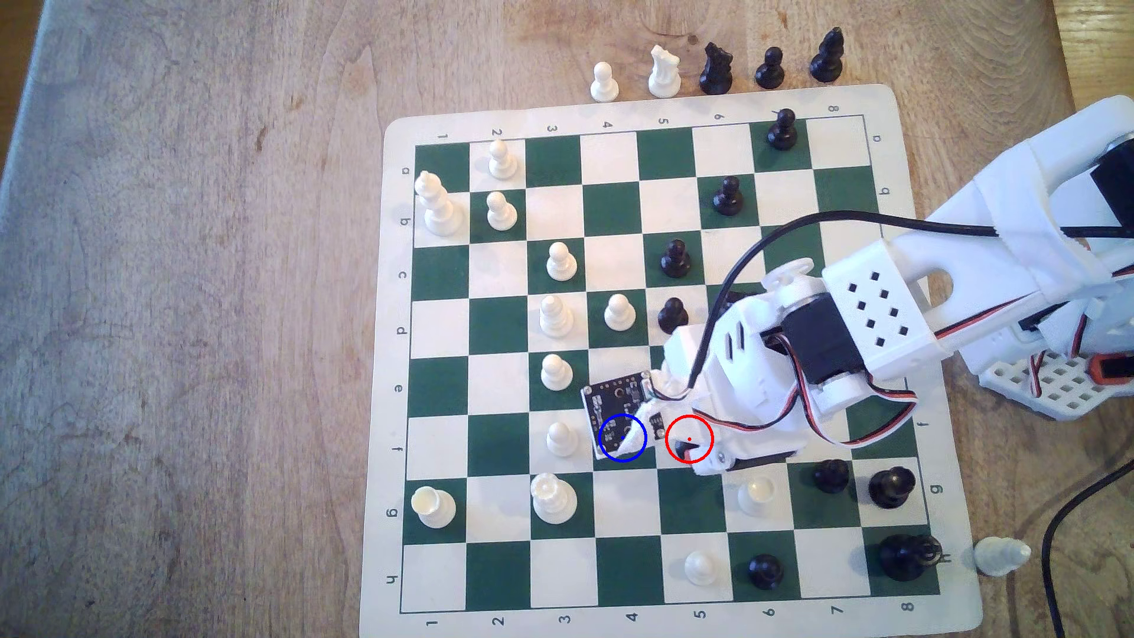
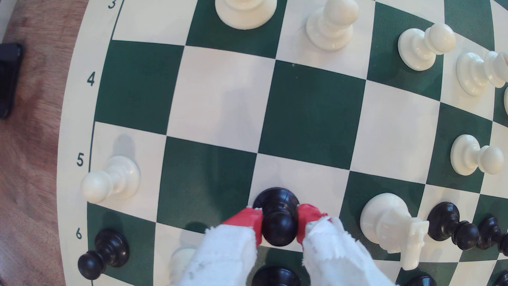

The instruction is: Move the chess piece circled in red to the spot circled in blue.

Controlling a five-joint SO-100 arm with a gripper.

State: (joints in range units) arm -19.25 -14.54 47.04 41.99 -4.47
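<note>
1. The gripper [image 2: 279, 222] is closed on the black pawn [image 2: 278, 217]; its red fingertips [image 2: 248, 221] press both sides of the ball head.
2. The pawn is glossy, with a round flared base, and it stands on a white square.
3. Beyond it lies the dark green square [image 2: 313, 115], bare, with a bare white square [image 2: 220, 96] beside it.
4. White pawns [image 2: 331, 24] stand further at the edges.

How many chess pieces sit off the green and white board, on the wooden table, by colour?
White plastic chess pieces: 3
Black plastic chess pieces: 3
Total: 6
</note>
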